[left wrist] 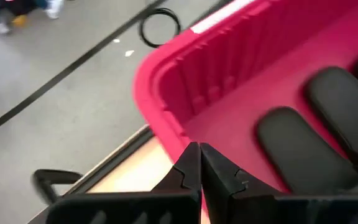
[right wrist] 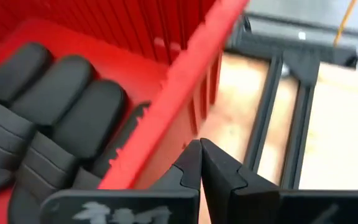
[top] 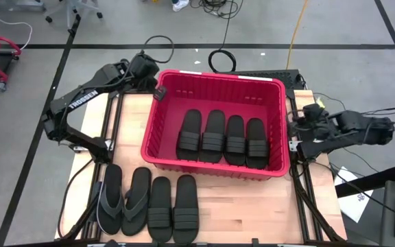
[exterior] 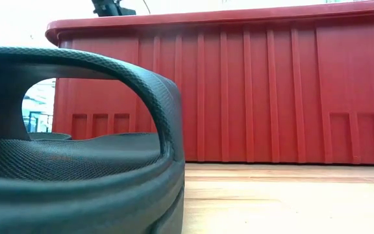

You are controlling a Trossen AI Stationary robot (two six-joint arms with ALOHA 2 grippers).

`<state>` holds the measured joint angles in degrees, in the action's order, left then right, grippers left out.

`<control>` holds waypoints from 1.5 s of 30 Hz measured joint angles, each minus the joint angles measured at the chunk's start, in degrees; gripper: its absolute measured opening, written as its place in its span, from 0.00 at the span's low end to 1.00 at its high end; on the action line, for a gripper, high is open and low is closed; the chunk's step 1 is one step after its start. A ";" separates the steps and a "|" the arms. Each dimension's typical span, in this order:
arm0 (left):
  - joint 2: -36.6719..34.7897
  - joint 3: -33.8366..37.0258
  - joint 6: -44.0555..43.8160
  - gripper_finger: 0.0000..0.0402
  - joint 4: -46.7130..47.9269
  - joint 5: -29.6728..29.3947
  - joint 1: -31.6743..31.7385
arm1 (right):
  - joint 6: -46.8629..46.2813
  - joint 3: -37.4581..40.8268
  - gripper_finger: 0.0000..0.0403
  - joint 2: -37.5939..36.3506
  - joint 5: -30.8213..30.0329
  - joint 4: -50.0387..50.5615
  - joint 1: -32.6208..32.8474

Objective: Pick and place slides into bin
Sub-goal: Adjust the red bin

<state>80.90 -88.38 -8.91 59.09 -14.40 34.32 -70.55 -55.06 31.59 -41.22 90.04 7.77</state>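
The red bin [top: 164, 103] stands at the table's far middle with several black ribbed-strap slides [top: 223, 139] lying flat side by side on its floor. Two ribbed-strap slides [top: 173, 209] and two thin thong flip-flops [top: 124, 199] lie on the table in front of the bin. One slide fills the low view's left [exterior: 76, 156]. My left gripper [left wrist: 199, 155] is shut and empty above the bin's far left corner [top: 158, 90]. My right gripper [right wrist: 200, 152] is shut and empty just outside the bin's right wall [top: 295, 130].
The wooden tabletop [top: 252, 213] is bare in front of the bin on the right. Black frame rails [top: 306, 192] run along both table sides. Cables [top: 223, 60] lie on the floor behind the table.
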 joint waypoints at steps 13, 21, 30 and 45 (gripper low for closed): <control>0.02 0.00 -1.18 0.02 3.72 4.22 2.46 | -2.12 6.60 0.00 0.00 2.39 -7.73 -0.04; 0.02 0.00 -0.40 0.01 4.22 5.60 2.41 | 5.97 8.91 0.00 0.02 0.97 -15.28 -2.43; 0.02 0.00 -1.31 0.01 4.64 7.55 2.41 | 18.30 10.44 0.00 0.04 0.87 -21.85 -9.00; -0.49 0.00 5.63 0.01 7.11 7.27 1.46 | 47.22 -3.21 0.00 0.18 34.19 -40.49 -13.31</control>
<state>80.42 -88.38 -3.27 66.20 -7.13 35.78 -23.33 -58.27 31.77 -7.03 49.55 -5.54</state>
